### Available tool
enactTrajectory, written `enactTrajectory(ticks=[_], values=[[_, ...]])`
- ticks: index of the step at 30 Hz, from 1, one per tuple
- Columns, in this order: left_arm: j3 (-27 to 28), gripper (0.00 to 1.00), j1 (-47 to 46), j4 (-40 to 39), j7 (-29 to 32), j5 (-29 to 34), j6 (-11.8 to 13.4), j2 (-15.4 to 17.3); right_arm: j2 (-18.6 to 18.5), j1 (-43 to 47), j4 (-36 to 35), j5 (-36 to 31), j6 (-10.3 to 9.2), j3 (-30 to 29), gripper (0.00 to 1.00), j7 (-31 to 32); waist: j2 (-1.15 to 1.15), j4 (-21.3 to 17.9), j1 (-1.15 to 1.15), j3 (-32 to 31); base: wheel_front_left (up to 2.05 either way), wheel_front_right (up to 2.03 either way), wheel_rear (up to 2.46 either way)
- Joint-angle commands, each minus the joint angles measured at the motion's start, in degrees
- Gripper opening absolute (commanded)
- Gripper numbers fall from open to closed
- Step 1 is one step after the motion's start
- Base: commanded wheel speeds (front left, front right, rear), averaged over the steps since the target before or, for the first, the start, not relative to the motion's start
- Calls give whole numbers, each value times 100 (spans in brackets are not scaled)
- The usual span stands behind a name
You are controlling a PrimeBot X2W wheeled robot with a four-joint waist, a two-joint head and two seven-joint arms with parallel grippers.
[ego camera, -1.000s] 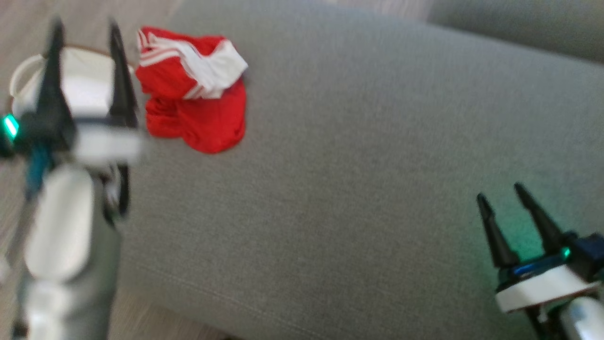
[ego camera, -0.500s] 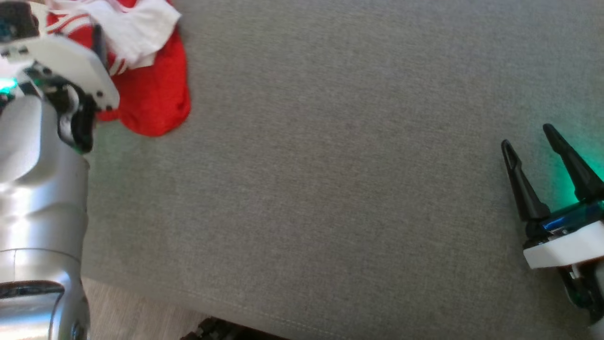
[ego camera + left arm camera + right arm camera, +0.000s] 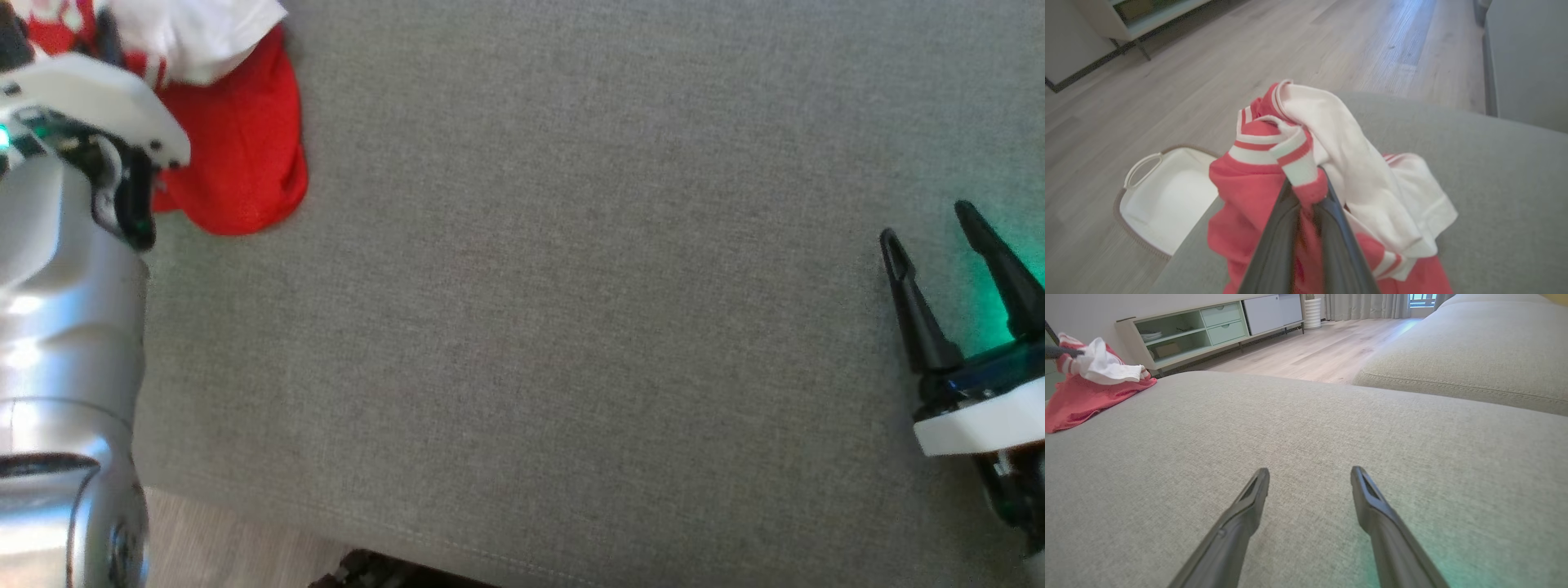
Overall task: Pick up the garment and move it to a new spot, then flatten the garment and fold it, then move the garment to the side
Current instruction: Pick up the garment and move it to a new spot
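Note:
The garment (image 3: 237,147) is a crumpled red piece with white stripes and a white panel, lying at the far left of the grey sofa cushion (image 3: 571,286). In the left wrist view my left gripper (image 3: 1308,183) is shut on a striped red fold of the garment (image 3: 1249,192), which bunches up around the fingers. From the head camera, my left wrist (image 3: 90,98) sits over the garment's left part. My right gripper (image 3: 927,224) hovers open over bare cushion at the right, far from the cloth. Its wrist view has the right gripper (image 3: 1310,473) open and the garment (image 3: 1081,396) far off at the left.
A white basket (image 3: 1167,196) with a handle stands on the wood floor (image 3: 1249,61) just past the cushion's left edge. A second cushion (image 3: 1474,355) lies beyond on the right. A pale green sideboard (image 3: 1208,326) stands against the wall. The cushion's front seam (image 3: 326,523) is near.
The head camera has tilted down and shifted. My left gripper reached the garment and closed on a fold of it. The right gripper stays open.

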Motion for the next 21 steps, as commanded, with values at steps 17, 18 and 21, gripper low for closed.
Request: enactTrajectory(ticks=[17,18,21], values=[[-1200,0,-1184,-1512,-616,175,-479,196,1024,34,952,177,-5,768,100,-492,0,-1125,0,-2011,0,0,0],[-1339,0,-1174,-1697,-566,94,-480,194,1081,69,936,178,-5,728,100,-495,0,-1255,0,-2095,0,0,0],[-1619,0,-1076,-2250,-370,-291,-482,220,1272,186,843,196,-5,583,100,-497,0,-1677,0,-2304,0,0,0]])
